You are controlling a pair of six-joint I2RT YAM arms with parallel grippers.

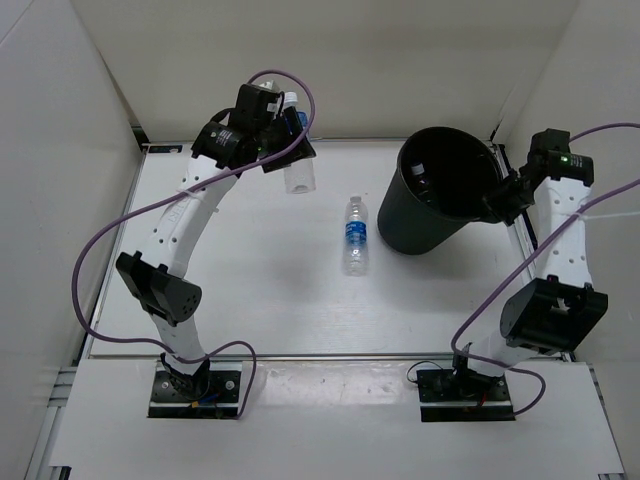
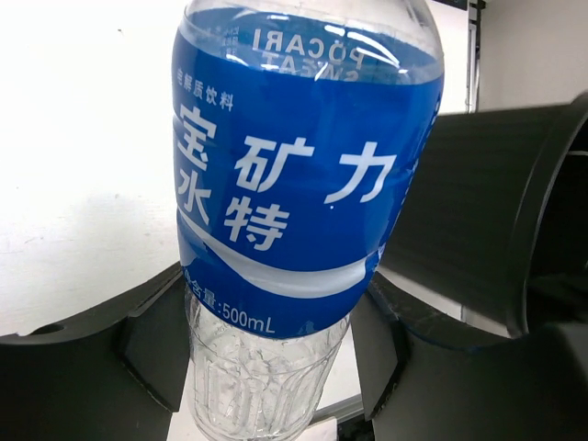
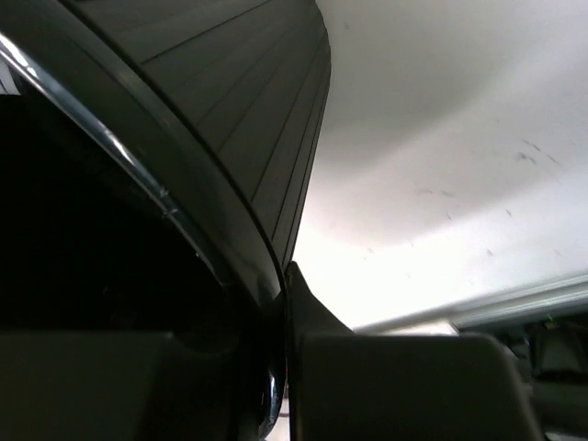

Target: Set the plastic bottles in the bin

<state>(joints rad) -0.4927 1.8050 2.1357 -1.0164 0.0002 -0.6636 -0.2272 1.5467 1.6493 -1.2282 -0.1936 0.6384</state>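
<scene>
The bottle (image 1: 299,172) in hand has a blue label and is gripped across its middle by the left jaws, which are closed on it toward the back of the tabletop (image 1: 260,270), just left of centre. It seems to be lifted clear of the surface. From above its long axis runs roughly far to near, with the white cap end toward the back wall and the clear ribbed base toward the arm bases. How steeply it tilts cannot be told. A second bottle (image 1: 355,235) lies flat mid-table, just left of the bin (image 1: 418,228), its length also far to near and its cap pointing away. The bin stands at the far right, mouth up and apparently leaning a little. The right jaws are shut on its right-hand rim, seemingly to steady it. What lies inside is a bottle with a white cap. The step in hand looks like carrying the gripped bottle to the bin. That calls for the left arm (image 1: 190,215) to swing right, passing above the lying bottle, and stop over the mouth before letting go.
</scene>
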